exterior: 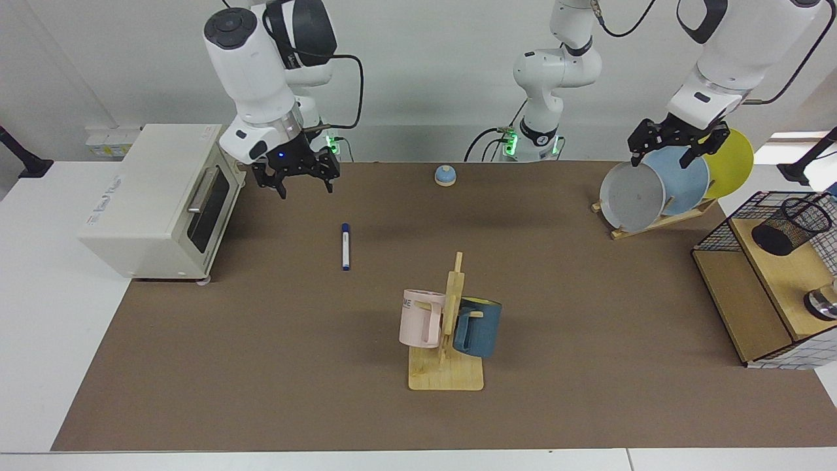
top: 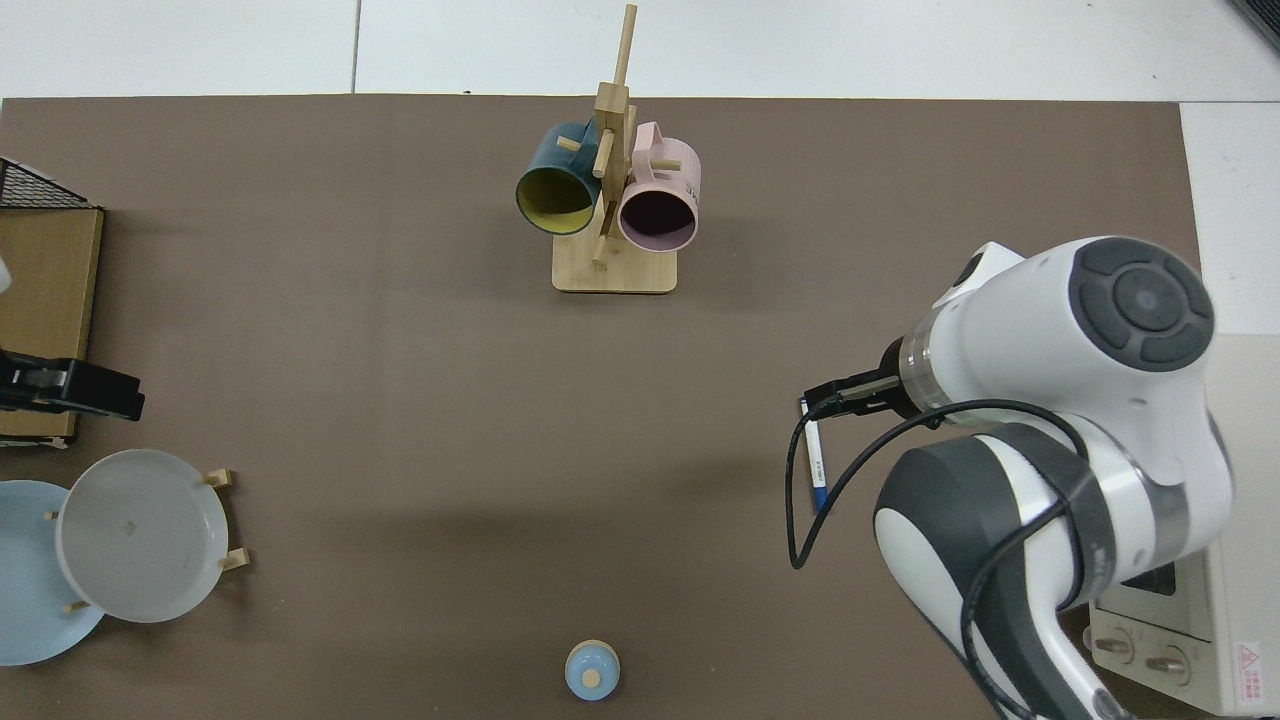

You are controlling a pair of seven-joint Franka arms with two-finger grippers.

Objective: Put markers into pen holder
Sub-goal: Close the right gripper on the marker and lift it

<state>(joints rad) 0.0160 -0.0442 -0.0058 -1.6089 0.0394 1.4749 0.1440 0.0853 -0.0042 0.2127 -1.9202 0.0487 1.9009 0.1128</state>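
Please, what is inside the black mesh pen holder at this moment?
In the facing view, the pen holder stands on the wooden shelf of the wire rack; through its mesh nothing shows inside. The marker lies on the table mat. The holder's bottom is not visible.
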